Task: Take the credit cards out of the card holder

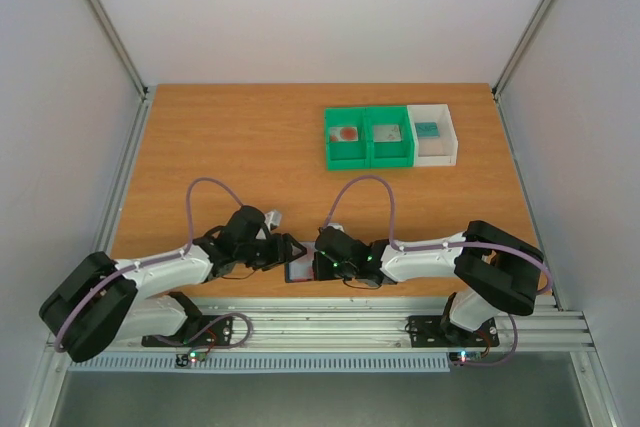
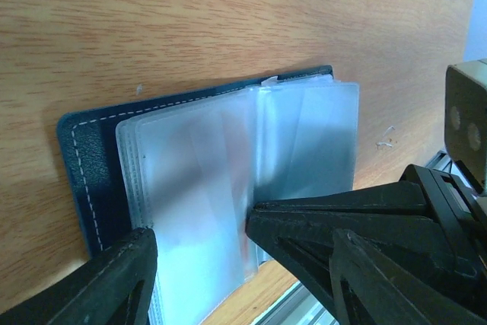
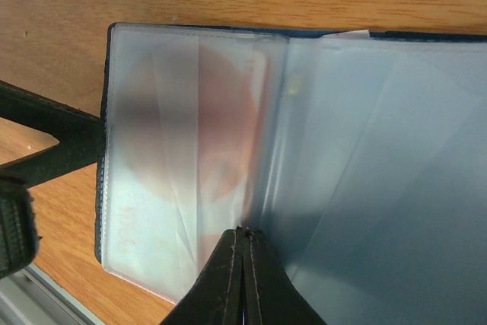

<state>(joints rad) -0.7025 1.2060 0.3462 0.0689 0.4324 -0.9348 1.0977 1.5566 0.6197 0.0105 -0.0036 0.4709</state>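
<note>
Light-brown wood-grain table [image 1: 230, 147], seen from above, carries three things. At its near edge, just short of the ribbed metal rail [image 1: 330, 322], a dark navy stitched card holder [image 1: 299, 269] lies open and flat on the wood, its frosted clear plastic sleeves facing up. Well apart from it, toward the far right, a green plastic two-compartment bin [image 1: 367, 137] stands beside a white plastic bin [image 1: 453, 142], their walls touching in one row.
</note>
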